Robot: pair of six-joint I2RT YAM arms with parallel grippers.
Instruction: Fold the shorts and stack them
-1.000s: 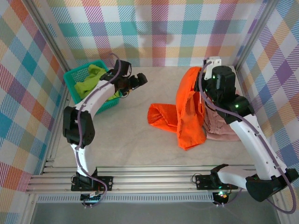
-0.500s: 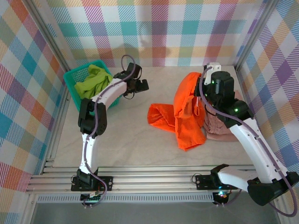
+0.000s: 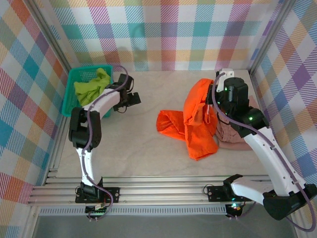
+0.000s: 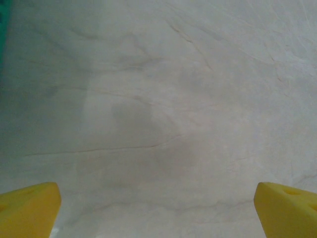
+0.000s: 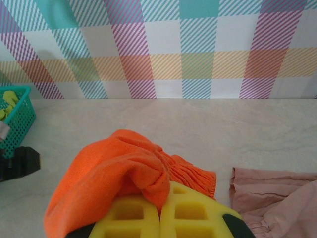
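From above, your right gripper (image 3: 214, 103) holds the orange shorts (image 3: 190, 126) raised by one edge, the rest trailing on the table (image 3: 148, 148) beside the pink shorts (image 3: 237, 140); carry it across slowly so the fold lands flat. The green shorts (image 3: 91, 83) lie in the basket (image 3: 68, 91). Left wrist: your left gripper (image 4: 158, 208) stands spread wide over bare table, touching nothing. Right wrist: jaws pressed together on orange cloth.

At ten o'clock the basket (image 3: 69, 95) holds one pair of shorts (image 3: 91, 85). A second pair (image 3: 198, 126) sprawls from centre to two o'clock, overlapping the third pair (image 3: 234, 138) at three.
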